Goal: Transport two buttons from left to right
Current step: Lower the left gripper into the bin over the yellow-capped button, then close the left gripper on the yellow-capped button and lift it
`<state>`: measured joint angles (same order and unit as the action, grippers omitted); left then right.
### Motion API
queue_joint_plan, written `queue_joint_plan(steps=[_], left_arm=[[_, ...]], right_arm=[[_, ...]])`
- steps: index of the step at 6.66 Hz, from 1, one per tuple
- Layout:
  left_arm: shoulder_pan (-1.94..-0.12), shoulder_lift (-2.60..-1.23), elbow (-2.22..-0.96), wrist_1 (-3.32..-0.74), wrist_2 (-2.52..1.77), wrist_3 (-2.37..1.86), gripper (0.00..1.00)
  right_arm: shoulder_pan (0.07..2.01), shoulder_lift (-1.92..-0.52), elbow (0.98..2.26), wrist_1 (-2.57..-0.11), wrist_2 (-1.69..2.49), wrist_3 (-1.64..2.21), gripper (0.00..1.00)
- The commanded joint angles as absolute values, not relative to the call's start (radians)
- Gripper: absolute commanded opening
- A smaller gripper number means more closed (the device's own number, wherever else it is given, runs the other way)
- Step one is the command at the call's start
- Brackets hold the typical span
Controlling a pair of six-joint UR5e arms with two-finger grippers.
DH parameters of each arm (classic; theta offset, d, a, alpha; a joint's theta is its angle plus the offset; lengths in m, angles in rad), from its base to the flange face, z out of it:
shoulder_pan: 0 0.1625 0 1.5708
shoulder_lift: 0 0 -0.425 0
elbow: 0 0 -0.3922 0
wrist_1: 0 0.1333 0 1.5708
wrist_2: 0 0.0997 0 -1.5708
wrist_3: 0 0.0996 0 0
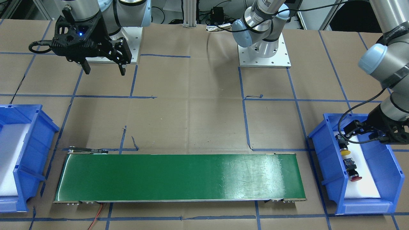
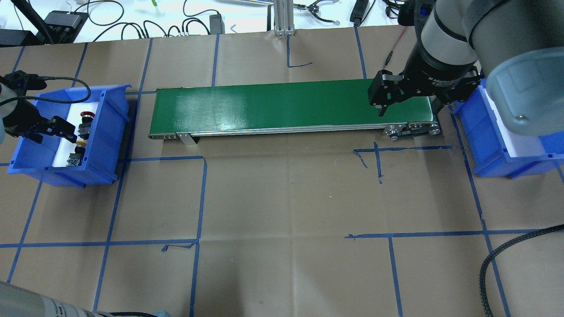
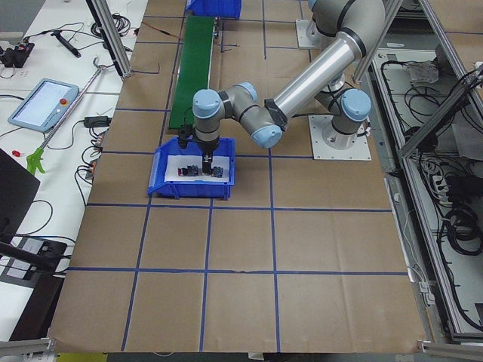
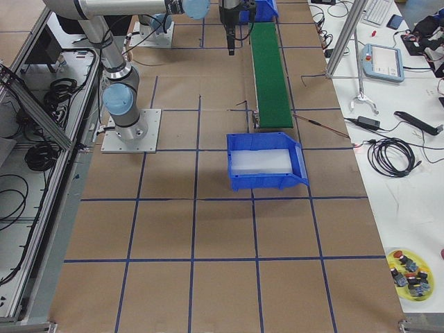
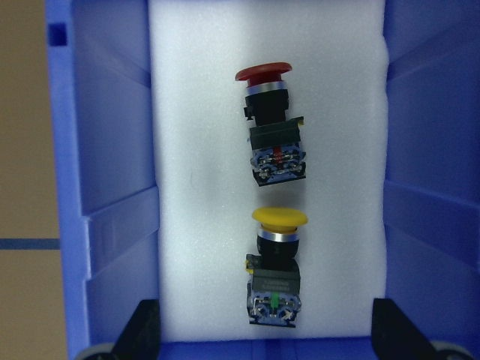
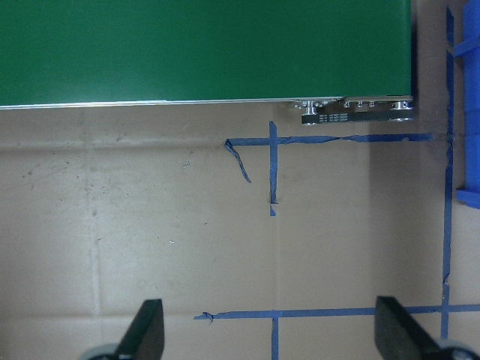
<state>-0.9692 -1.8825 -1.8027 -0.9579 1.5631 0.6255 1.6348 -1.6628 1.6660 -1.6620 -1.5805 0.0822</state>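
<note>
Work table [image 2: 282, 220], covered in brown paper with blue tape lines; its edges are cut off in most views. Along the far side lies a green conveyor belt [image 2: 286, 105], its right end partly hidden by the right arm in the overhead view.

Two blue bins stand off the belt's ends. The right bin [image 2: 480, 147] holds only a white foam liner [image 4: 260, 163]. In the overhead view the arm's elbow covers much of it, and the front-facing view crops it at the frame edge. The left bin [image 2: 108, 127] holds both buttons.

The right gripper [image 1: 104, 67] hangs above bare table near the belt's right end, fingers spread wide with nothing between them. The left gripper [image 2: 61, 127] is over the left bin, above the yellow-capped button. Its fingertips [image 5: 146, 334] are set far apart and grasp nothing; how far they sit above the foam cannot be told.

The red-capped button [image 5: 274, 124] and the yellow-capped button [image 5: 276, 270] lie on their sides on the foam, end to end, caps pointing the same way. The yellow cap is just beside the red one's terminal base, with a narrow gap. In the front-facing view the left gripper hides part of the yellow-capped button's body.
</note>
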Motion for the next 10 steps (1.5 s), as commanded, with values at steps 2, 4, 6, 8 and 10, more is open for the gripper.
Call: queue_joint_plan(steps=[2, 4, 6, 8, 10], left_arm=[[-0.965, -1.954, -1.852, -0.858, 1.563, 0.626, 0.99], [-0.966, -1.962, -1.856, -0.854, 1.56, 0.626, 0.99], [-0.966, -1.973, -1.856, -0.854, 1.571, 0.627, 0.87], [-0.966, -1.983, -1.853, -0.854, 1.572, 0.62, 0.57], [-0.968, -1.985, -1.839, -0.87, 1.568, 0.588, 0.08]], right_arm=[[1.635, -1.663, 1.663, -1.663, -1.58, 0.086, 1.0], [1.635, -1.663, 1.661, -1.663, -1.58, 0.087, 1.0], [1.635, -1.663, 1.666, -1.663, -1.578, 0.087, 1.0], [1.635, -1.663, 1.666, -1.663, -1.578, 0.086, 1.0], [1.635, -1.663, 1.666, -1.663, -1.578, 0.086, 1.0]])
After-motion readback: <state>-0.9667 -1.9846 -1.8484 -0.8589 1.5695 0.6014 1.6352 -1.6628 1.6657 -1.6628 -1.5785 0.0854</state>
